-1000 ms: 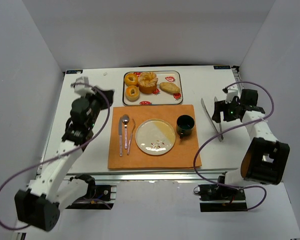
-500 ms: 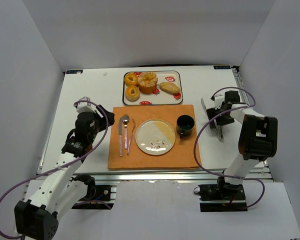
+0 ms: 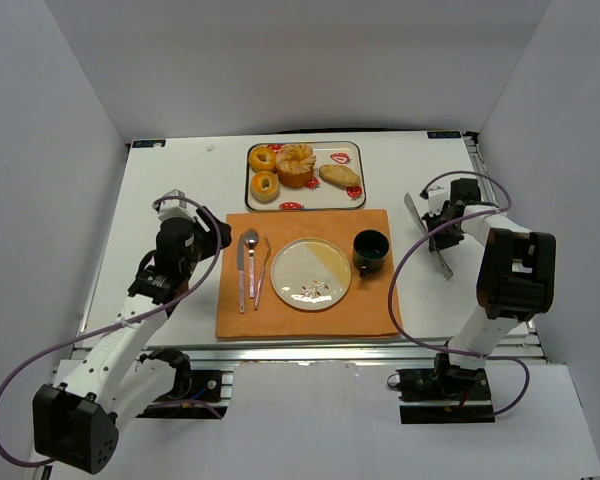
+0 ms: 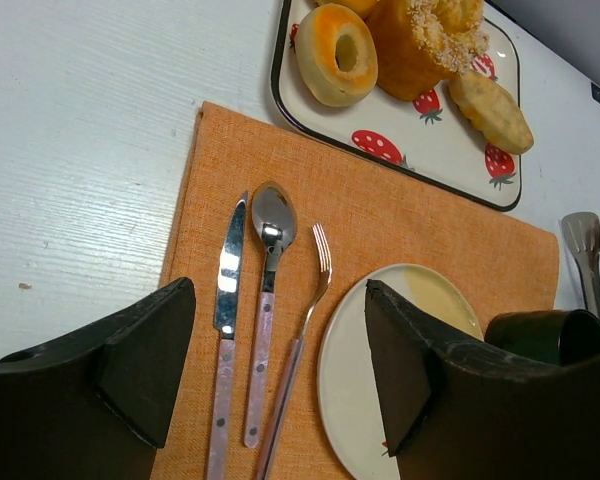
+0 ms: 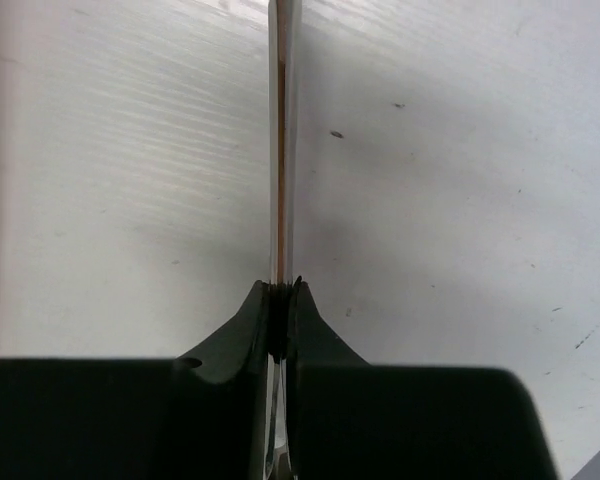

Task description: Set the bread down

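Note:
The breads lie on a strawberry-print tray point(image 3: 305, 207) at the back: an oblong roll point(image 3: 339, 176), a big round sugared bread point(image 3: 296, 165) and two ring-shaped ones point(image 3: 262, 158). On the orange placemat sits a cream plate point(image 3: 310, 273). My right gripper point(image 3: 445, 215) is shut on metal tongs point(image 3: 438, 255) to the right of the mat; the wrist view shows the tongs' arms point(image 5: 283, 130) pinched together in my gripper point(image 5: 281, 290). My left gripper point(image 4: 280, 370) hangs open over the cutlery, holding nothing. The roll point(image 4: 492, 110) shows far off in that view.
A knife point(image 4: 225, 300), spoon point(image 4: 270, 225) and fork point(image 4: 315, 270) lie left of the plate point(image 4: 380, 340). A dark cup point(image 3: 370, 250) stands at the plate's right, between it and the tongs. White walls close in the table on three sides.
My right gripper has shut on the tongs. The left gripper opened and its arm drew back to the mat's left edge.

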Controlling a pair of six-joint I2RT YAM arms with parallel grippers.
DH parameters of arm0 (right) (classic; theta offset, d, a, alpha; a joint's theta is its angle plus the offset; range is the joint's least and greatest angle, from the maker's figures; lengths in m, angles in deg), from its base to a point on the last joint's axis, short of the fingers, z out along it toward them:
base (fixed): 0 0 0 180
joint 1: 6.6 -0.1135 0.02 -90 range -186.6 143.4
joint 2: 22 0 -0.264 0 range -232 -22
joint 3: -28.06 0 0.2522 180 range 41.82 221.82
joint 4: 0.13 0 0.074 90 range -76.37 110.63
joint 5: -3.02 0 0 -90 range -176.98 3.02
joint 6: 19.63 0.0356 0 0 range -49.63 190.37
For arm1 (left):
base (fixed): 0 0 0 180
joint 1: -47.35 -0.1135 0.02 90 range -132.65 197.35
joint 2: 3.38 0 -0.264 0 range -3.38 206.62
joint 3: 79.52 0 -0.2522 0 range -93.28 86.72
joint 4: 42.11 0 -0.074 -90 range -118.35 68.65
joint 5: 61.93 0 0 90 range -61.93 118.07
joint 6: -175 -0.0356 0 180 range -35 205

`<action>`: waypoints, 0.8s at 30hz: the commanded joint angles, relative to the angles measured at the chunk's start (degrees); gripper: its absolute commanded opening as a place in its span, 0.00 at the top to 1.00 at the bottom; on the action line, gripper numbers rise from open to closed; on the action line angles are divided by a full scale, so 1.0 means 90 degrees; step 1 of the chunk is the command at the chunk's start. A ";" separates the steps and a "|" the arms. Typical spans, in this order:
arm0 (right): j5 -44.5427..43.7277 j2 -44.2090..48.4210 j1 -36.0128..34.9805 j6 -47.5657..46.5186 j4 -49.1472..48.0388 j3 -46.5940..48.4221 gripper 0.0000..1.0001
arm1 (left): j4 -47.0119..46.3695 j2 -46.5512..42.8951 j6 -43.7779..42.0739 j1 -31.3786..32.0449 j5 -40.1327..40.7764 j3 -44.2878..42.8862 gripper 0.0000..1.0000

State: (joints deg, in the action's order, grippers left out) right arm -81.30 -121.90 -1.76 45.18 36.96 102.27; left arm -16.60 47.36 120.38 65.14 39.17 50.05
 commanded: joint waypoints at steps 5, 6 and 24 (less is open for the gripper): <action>0.1781 0.0514 -0.0420 -0.0327 0.1283 0.2643 0.79 | -0.0299 0.0260 -0.0054 -0.0022 -0.0168 -0.0321 0.22; 0.1985 0.0407 -0.0614 -0.0249 0.1371 0.2871 0.76 | -0.0319 0.0319 -0.0054 -0.0022 -0.0178 -0.0330 0.22; 0.1948 -0.1302 -0.2598 -0.0091 0.1285 0.5695 0.60 | -0.0026 0.0466 -0.0044 -0.0032 0.0174 -0.0555 0.22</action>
State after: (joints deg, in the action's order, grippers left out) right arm -64.34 -133.31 -23.83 44.66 48.85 148.85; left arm -17.74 51.97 120.01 65.09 39.52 47.23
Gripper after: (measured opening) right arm 0.400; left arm 0.780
